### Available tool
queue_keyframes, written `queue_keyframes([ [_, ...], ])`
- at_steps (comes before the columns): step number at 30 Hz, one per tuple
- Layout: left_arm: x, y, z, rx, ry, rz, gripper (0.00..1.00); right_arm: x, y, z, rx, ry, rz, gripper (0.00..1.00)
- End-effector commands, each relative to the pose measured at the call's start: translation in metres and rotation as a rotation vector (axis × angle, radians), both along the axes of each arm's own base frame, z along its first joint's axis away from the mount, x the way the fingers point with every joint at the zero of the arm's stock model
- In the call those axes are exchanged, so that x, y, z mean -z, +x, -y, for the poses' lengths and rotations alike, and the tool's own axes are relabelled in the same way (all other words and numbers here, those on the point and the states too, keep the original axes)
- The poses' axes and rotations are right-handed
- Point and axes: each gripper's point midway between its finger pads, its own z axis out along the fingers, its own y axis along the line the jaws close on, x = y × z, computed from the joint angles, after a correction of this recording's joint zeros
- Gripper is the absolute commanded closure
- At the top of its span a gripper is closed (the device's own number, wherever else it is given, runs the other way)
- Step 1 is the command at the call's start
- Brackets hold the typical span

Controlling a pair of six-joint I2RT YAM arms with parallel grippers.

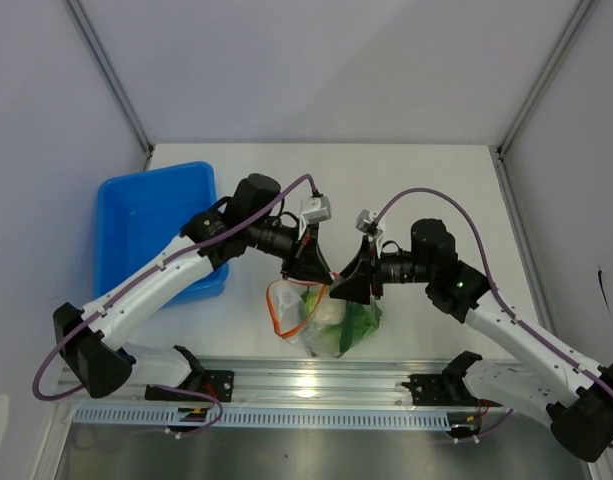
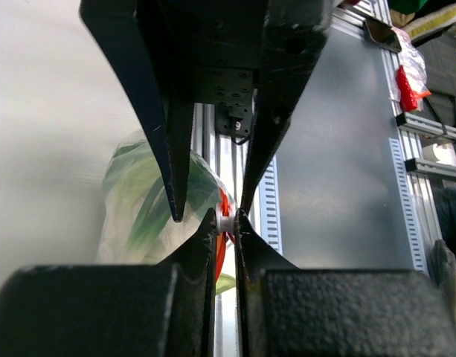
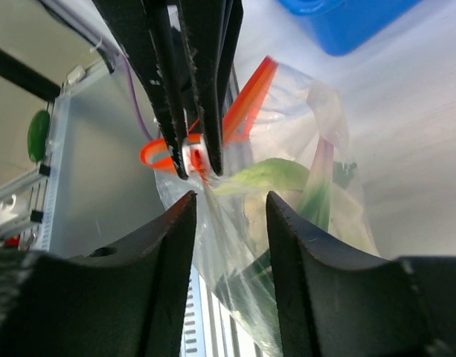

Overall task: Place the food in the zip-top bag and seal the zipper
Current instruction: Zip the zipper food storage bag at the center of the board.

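Note:
The clear zip-top bag [image 1: 326,325] hangs between my two grippers over the table's front middle. The green and pale leafy food [image 1: 351,322] is inside it, seen through the film [image 3: 283,175]. My left gripper [image 2: 226,221] is shut on the white slider of the orange-red zipper [image 3: 246,108] at the bag's mouth. My right gripper [image 3: 230,199] is open just below that pinch. Only slack bag film lies between its fingers, and they do not press on it. In the top view the left gripper [image 1: 311,275] and right gripper [image 1: 344,290] nearly meet tip to tip.
A blue bin [image 1: 151,215] stands at the back left, beside the left arm. An aluminium rail [image 1: 316,385] runs along the table's near edge under the bag. Grey walls close in the back and both sides.

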Motion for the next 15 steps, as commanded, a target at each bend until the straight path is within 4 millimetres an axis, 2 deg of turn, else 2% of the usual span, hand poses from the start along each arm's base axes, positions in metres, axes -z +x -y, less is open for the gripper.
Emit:
queue_keyframes([
  [1, -0.017, -0.008, -0.004, 0.086, -0.048, 0.035, 0.99, -0.004, -0.011, -0.002, -0.095, 0.008, 0.040, 0.56],
  [15, -0.014, -0.006, -0.003, 0.092, -0.040, 0.001, 1.00, -0.006, -0.014, -0.023, -0.198, 0.027, 0.022, 0.70],
])
